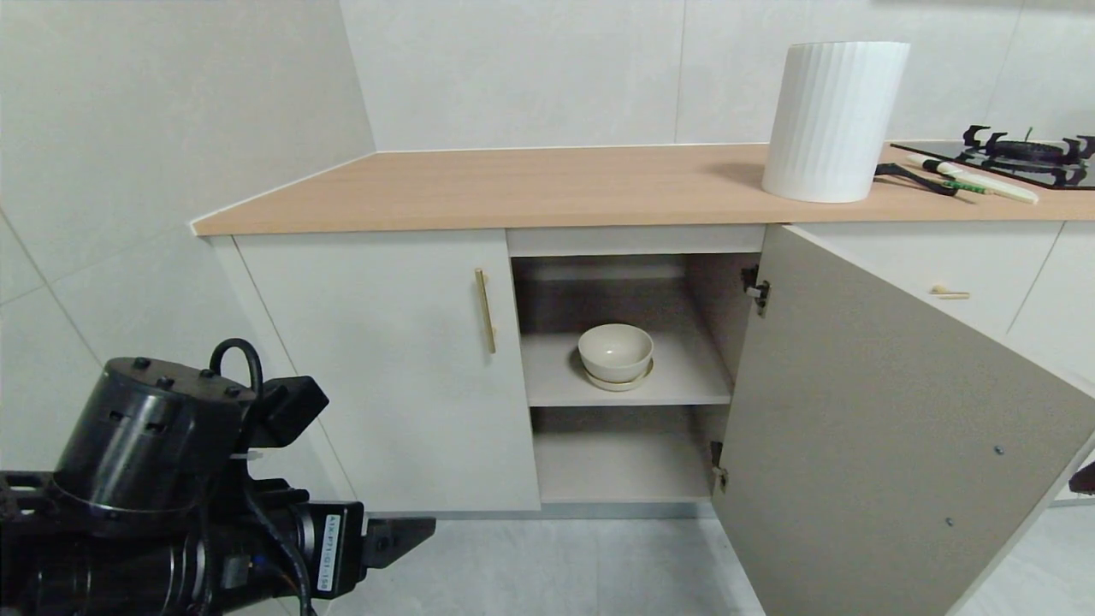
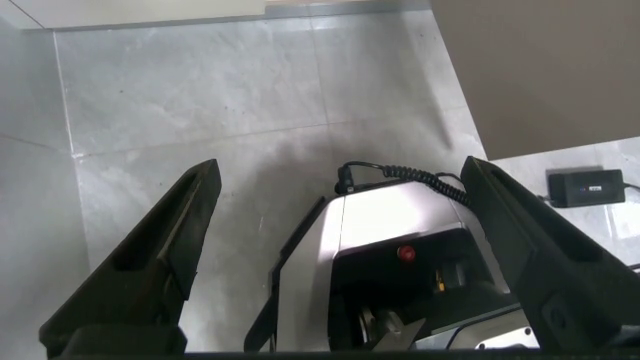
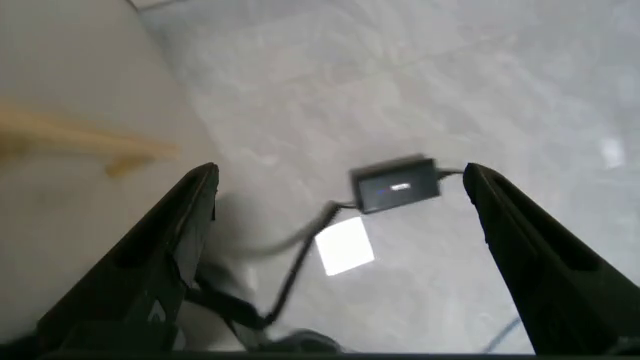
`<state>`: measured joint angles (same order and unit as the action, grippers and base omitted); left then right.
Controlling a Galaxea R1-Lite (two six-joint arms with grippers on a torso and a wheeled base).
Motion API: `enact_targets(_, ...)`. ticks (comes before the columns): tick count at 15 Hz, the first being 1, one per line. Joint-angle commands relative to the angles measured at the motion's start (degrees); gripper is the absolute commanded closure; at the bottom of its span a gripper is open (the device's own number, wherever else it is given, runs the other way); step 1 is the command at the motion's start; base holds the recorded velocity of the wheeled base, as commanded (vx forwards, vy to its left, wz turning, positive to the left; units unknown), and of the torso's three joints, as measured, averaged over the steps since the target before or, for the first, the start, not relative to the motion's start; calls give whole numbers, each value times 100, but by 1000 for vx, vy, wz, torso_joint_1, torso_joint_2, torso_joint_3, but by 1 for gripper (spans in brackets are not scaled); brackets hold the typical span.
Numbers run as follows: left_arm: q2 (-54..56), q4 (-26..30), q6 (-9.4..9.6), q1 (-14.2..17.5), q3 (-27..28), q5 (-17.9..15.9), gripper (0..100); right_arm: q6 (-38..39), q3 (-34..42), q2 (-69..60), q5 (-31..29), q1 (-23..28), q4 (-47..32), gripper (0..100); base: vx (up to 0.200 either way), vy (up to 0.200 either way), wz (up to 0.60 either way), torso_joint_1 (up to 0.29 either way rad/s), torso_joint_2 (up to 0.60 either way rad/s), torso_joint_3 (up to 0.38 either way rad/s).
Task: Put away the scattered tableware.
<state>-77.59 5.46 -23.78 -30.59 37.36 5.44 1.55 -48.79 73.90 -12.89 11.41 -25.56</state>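
A cream bowl [image 1: 615,350] sits on a matching small plate [image 1: 618,379] on the middle shelf [image 1: 684,376] of the open cabinet. The cabinet door [image 1: 864,428] on the right is swung wide open. My left arm is folded low at the bottom left, and its gripper [image 1: 398,539] points toward the cabinet base. In the left wrist view the left gripper [image 2: 350,250] is open over the floor, holding nothing. My right gripper [image 3: 340,250] is open too, hanging above the floor beside a cabinet front with a gold handle [image 3: 80,145].
A tall white ribbed container [image 1: 834,120] stands on the wooden countertop [image 1: 513,184]. Utensils [image 1: 958,178] lie beside a gas hob [image 1: 1026,154] at the far right. The left cabinet door [image 1: 385,359] is closed. A black power adapter [image 3: 395,185] with its cable lies on the floor.
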Motion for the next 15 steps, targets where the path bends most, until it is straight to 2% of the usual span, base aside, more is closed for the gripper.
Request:
enact_targets(1, -1, -1, -3, 0, -1, 1, 0, 214, 1, 503, 251, 19, 289, 0, 0, 0, 0, 0, 0, 0)
enact_targets(3, 7, -1, -3, 0, -1, 10, 0, 548, -43, 801, 585, 37, 544, 0, 0, 0, 0, 0, 0, 0)
enact_targets(5, 7, -1, -3, 0, -1, 10, 0, 698, -26, 1074, 621, 45, 842, 0, 0, 0, 0, 0, 0, 0)
enact_targets(10, 7, -1, -12, 0, -1, 10, 0, 821, -8, 1083, 990, -25, 895, 0, 0, 0, 0, 0, 0, 0)
enact_targets(13, 7, -1, -12, 0, -1, 10, 0, 865, 36, 1004, 1139, -245, 886, 0, 0, 0, 0, 0, 0, 0)
enact_targets(15, 7, -1, -12, 0, 8, 10, 0, 1040, 124, 916, 1218, -596, 895, 0, 0, 0, 0, 0, 0, 0)
